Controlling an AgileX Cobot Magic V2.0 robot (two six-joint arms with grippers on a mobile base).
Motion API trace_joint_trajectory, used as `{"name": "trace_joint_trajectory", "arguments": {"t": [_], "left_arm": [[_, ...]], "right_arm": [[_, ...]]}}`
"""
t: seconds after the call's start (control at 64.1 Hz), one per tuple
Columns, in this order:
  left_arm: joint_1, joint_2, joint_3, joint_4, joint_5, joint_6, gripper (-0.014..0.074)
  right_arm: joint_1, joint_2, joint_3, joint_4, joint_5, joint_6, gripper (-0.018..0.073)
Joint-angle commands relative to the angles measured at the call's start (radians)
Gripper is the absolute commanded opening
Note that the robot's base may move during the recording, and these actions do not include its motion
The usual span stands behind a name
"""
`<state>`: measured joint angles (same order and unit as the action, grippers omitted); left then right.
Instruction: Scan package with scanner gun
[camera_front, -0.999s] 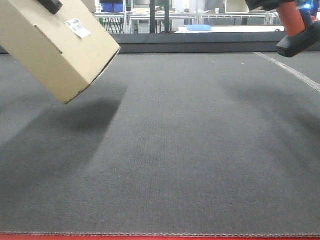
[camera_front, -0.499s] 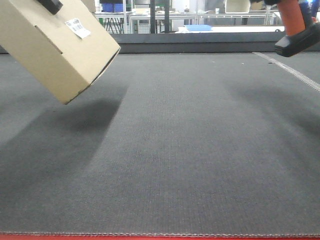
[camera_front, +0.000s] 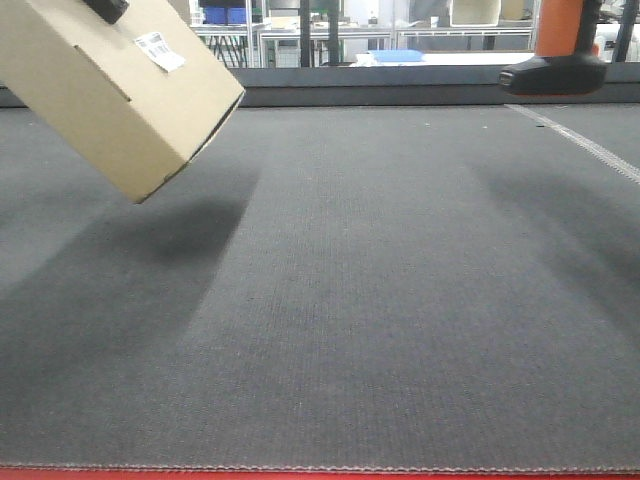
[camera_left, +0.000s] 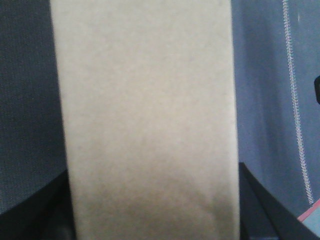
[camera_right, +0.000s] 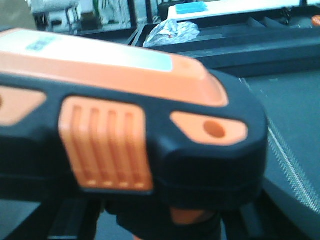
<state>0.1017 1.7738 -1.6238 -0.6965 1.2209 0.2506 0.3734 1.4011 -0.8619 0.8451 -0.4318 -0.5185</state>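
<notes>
**Fingers (camera_left: 35, 215) clamped on a tilted package (camera_front: 120, 95); scanner gun (camera_front: 555, 60) aloft opposite**

Dark finger shapes press both long flanks of the plain cardboard package in the left wrist view, so the left gripper (camera_left: 150, 220) is closed across its narrow width. From the front it hangs clear of the mat (camera_front: 380, 300) at the upper left, one corner lowest. Its white barcode label (camera_front: 160, 52) sits on the face turned toward the front camera.

I judge the box stiff but easy to dent, fairly light, and smooth enough to slip. The flanks are the right place to hold it, since that leaves the label face bare.

Well apart at the upper right, the scanner gun is also off the mat. Close up it is hard black plastic with ribbed orange pads, best taken by the handle. The right gripper's fingers are not clearly shown, but the suspended scanner suggests they are closed on it. I cannot tell whether its window faces the label.
</notes>
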Motion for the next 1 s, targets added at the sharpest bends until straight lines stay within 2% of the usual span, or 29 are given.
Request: {"name": "trace_joint_trajectory", "arguments": {"t": [0.0,0.062,0.14,0.437,0.562,0.702,0.983], "left_arm": [[-0.003,-0.005,-0.006,-0.033,0.0,-0.001,-0.0111],[-0.003,-0.005,-0.006,-0.033,0.0,-0.001,-0.0111],[-0.003,-0.005,-0.006,-0.033,0.0,-0.001,-0.0111],[-0.003,-0.005,-0.006,-0.033,0.0,-0.001,-0.0111],[-0.003,-0.005,-0.006,-0.033,0.0,-0.001,-0.0111],[-0.003,-0.005,-0.006,-0.033,0.0,-0.001,-0.0111],[-0.003,-0.005,-0.006,-0.033,0.0,-0.001,-0.0111]], "right_arm": [[-0.005,-0.022,0.047,-0.14,-0.141,0.212,-0.0162],[-0.005,-0.022,0.119,-0.276,-0.23,0.356,-0.0162],[-0.005,-0.005,0.181,-0.39,-0.345,0.398,-0.0162],[-0.005,0.166,0.22,-0.432,-0.561,0.398,-0.0162],[-0.005,0.22,0.209,-0.432,-0.563,0.4,-0.0162],[-0.005,0.255,0.207,-0.432,-0.565,0.449,-0.0162],[-0.005,0.312,0.207,-0.432,-0.571,0.449,-0.0162]]}}
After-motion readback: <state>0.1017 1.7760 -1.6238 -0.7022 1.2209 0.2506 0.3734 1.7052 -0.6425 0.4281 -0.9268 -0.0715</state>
